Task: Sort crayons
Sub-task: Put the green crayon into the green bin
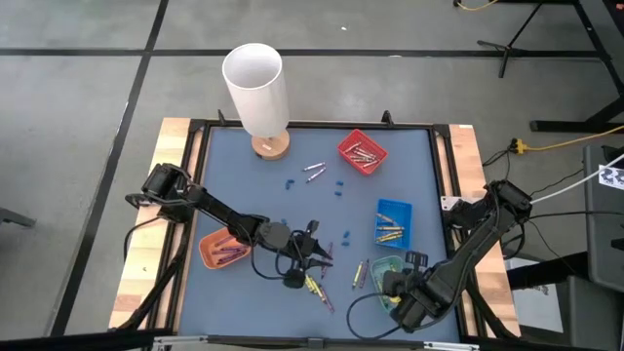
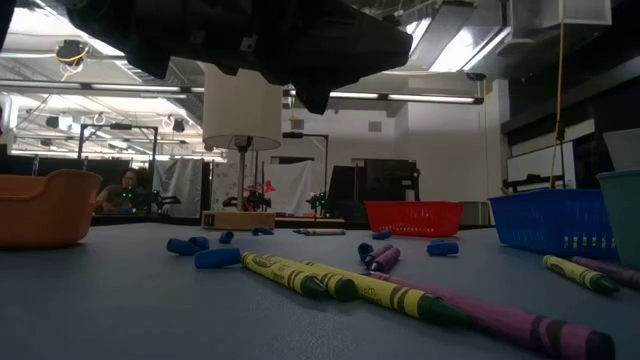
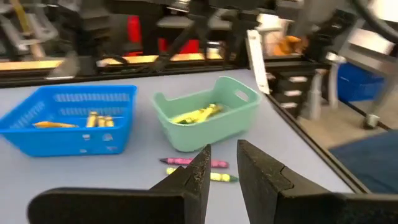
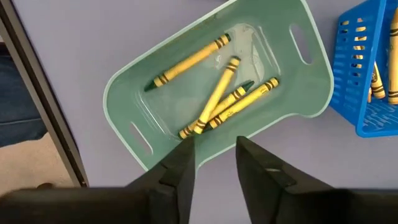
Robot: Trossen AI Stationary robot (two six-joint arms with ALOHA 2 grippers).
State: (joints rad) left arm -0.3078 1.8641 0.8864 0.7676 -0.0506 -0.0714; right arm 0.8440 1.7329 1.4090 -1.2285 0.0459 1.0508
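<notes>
My right gripper (image 4: 214,155) hangs open, pointing down over the near rim of the green tray (image 4: 124,87), where several yellow crayons (image 4: 217,99) lie. My left gripper (image 3: 224,158) stands open and nearly level near the table's middle front (image 1: 322,252), with nothing between its fingers. Loose yellow and purple crayons (image 1: 317,288) lie flat on the mat beside it. A pink crayon (image 3: 193,162) and a yellow one (image 3: 211,177) lie ahead of the left gripper, before the green tray (image 3: 205,124). Gold-orange crayons lie in the blue tray (image 1: 394,222).
A red tray (image 1: 362,151) with silver-grey crayons stands far right, and an orange tray (image 1: 222,249) with purple ones at the left. A white lamp (image 1: 255,88) stands at the far edge. Two silver crayons (image 1: 313,168) and small blue bits (image 1: 336,185) lie mid-table.
</notes>
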